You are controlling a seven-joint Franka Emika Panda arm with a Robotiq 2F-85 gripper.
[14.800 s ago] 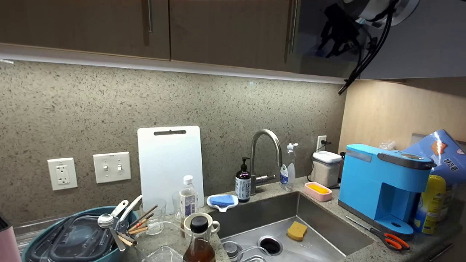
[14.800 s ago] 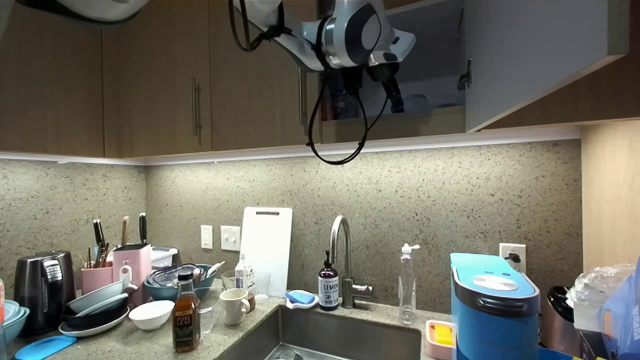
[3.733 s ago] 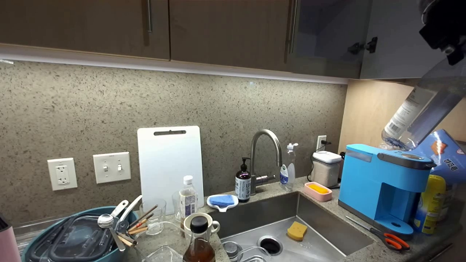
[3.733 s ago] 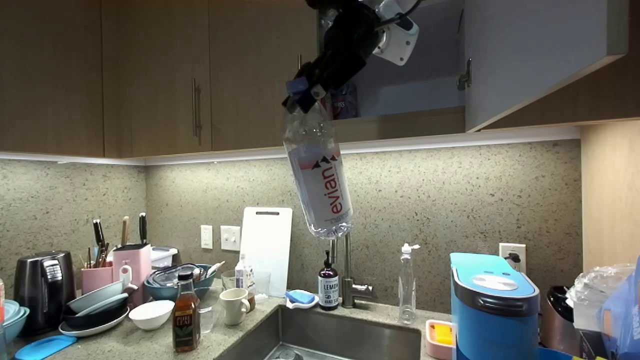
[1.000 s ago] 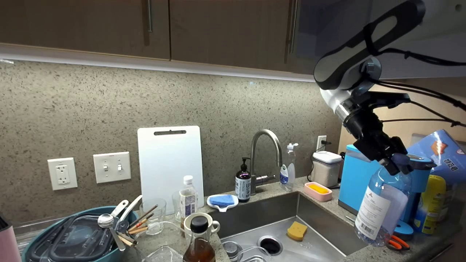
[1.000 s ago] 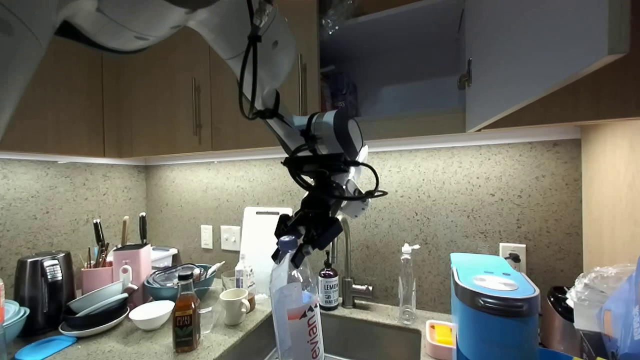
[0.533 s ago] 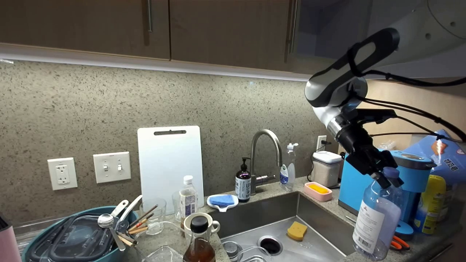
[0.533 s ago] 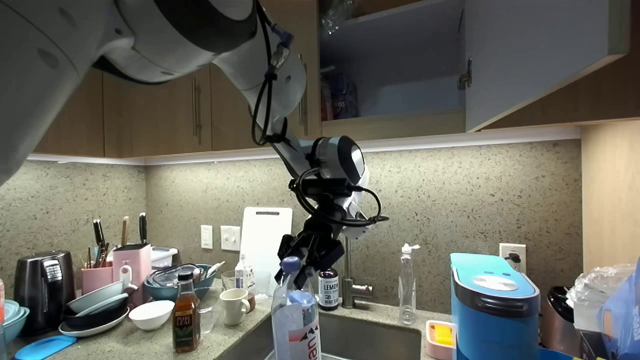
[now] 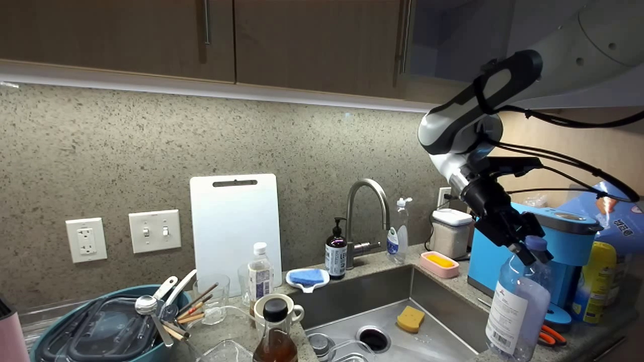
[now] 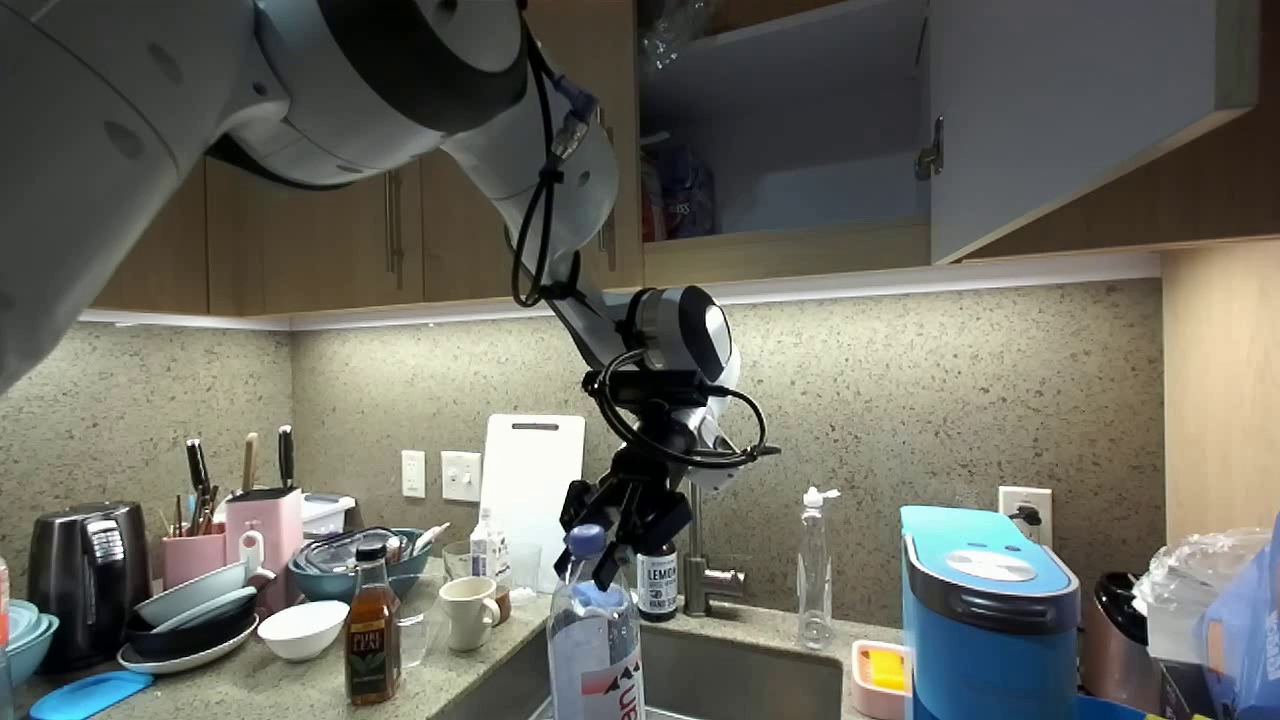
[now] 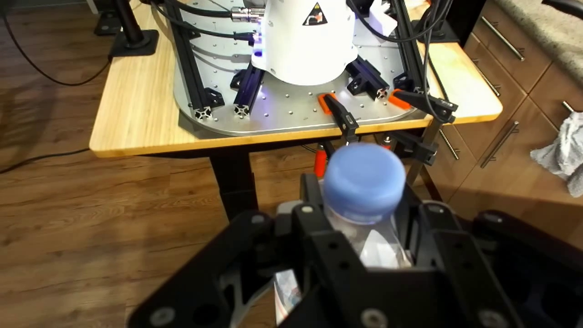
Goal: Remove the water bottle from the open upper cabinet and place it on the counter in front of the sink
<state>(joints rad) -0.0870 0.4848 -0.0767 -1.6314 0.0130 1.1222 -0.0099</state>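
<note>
Gripper holds the water bottle by the neck; body below it, slightly tilted. Can't tell if base touches tabletop. Best straighten it, lower gently in front of the sink, release once base sits flat.

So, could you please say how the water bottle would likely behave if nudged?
The water bottle would probably pivot at its top, since the fingers hold it just below the blue cap. Its clear plastic may flex if squeezed. Set down, it might tip if pushed high up, being tall and narrow.
</note>
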